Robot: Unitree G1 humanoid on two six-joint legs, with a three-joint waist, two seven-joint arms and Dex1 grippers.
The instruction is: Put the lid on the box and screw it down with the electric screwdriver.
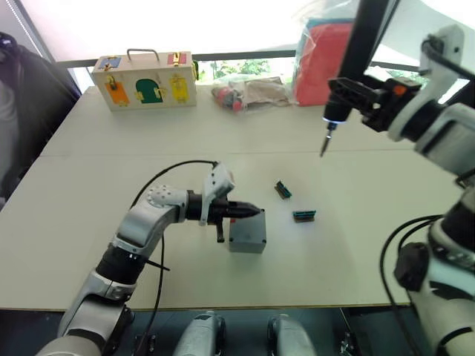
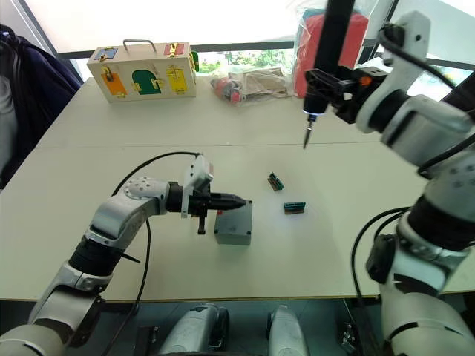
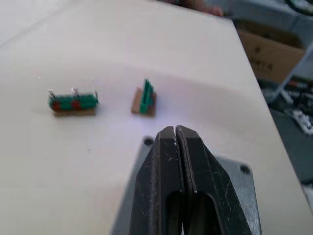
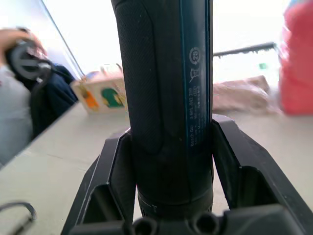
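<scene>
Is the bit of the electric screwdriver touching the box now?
No. The electric screwdriver is held high above the table by the right gripper, far from the box.

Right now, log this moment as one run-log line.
left gripper: shut, over small grey plastic box | right gripper: holds slim dark electric screwdriver upright, raised, bit down | two green pieces beside box

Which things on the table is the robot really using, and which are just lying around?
For the job:
- the box with the lid on top, left gripper shut above it
- the electric screwdriver, held up in the right gripper

Just lying about:
- two small green pieces
- wooden box with coloured doors
- red bag
- crumpled packets
</scene>
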